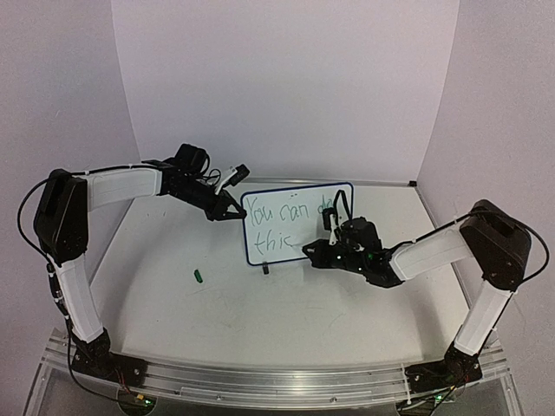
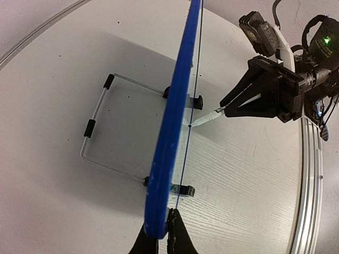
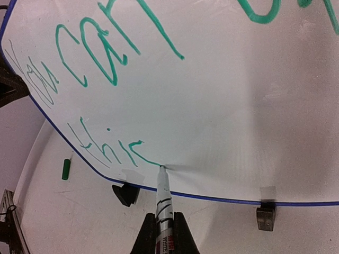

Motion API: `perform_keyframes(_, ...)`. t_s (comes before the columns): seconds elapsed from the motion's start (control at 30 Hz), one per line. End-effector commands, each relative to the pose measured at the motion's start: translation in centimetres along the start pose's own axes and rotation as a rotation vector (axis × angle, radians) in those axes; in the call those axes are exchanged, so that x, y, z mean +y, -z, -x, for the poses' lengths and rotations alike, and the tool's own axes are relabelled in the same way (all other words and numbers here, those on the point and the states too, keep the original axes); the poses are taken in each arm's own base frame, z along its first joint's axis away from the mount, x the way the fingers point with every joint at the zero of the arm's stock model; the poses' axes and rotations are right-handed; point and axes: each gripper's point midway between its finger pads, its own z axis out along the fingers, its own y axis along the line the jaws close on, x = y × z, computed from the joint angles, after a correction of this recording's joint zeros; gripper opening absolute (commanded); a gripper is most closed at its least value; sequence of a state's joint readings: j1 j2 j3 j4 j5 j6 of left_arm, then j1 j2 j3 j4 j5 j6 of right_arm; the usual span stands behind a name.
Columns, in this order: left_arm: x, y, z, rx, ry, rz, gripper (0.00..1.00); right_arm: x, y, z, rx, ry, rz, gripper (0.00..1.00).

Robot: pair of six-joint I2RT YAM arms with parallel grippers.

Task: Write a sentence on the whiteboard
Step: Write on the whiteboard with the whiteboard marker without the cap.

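Observation:
The whiteboard (image 1: 295, 245) stands upright on its two black clip feet (image 3: 126, 193) mid-table, seen edge-on as a blue frame (image 2: 174, 127) in the left wrist view. My left gripper (image 2: 161, 233) is shut on the board's left edge. The green sentence (image 3: 100, 53) reads "You can do" on top and "this" (image 3: 108, 148) below. My right gripper (image 3: 164, 235) is shut on a white marker (image 3: 163, 198). The marker's tip touches the board at the end of the last letter. From the left wrist, that marker (image 2: 205, 120) meets the board's front face.
The marker's green cap (image 1: 198, 276) lies on the table, left of and in front of the board, also in the right wrist view (image 3: 65, 169). A wire stand (image 2: 98, 132) lies flat behind the board. White walls enclose the table on three sides.

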State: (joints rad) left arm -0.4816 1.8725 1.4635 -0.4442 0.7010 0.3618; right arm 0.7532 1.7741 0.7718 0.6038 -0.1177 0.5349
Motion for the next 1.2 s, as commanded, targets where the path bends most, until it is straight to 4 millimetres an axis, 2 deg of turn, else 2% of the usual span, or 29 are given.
perform_keyframes(0.0, 2.4, 0.4, -1.1, 0.05, -0.033, 0.124, 0.0, -0.7, 0.4, 0.4, -0.015, 0.006, -0.036, 0.0)
perform_keyframes(0.3, 2.4, 0.4, -1.2, 0.051, -0.033, 0.124, 0.0, -0.5, -1.0, -0.3, 0.02, 0.01, -0.02, 0.0)
perform_keyframes(0.63, 2.5, 0.3, -1.2, 0.051, -0.032, 0.124, 0.0, 1.0, -1.8, 1.0, 0.002, 0.02, 0.031, 0.0)
perform_keyframes(0.73, 2.5, 0.3, -1.2, 0.051, -0.031, 0.123, 0.0, 1.8, -1.2, 1.5, -0.019, 0.007, 0.07, 0.0)
perform_keyframes(0.97, 2.4, 0.3, -1.2, 0.051, -0.033, 0.124, 0.0, 2.9, 1.4, 2.7, -0.077, -0.017, 0.122, 0.0)
perform_keyframes(1.17, 2.4, 0.4, -1.1, 0.049, -0.035, 0.127, 0.0, 1.0, 2.1, 1.5, -0.072, -0.03, 0.055, 0.0)
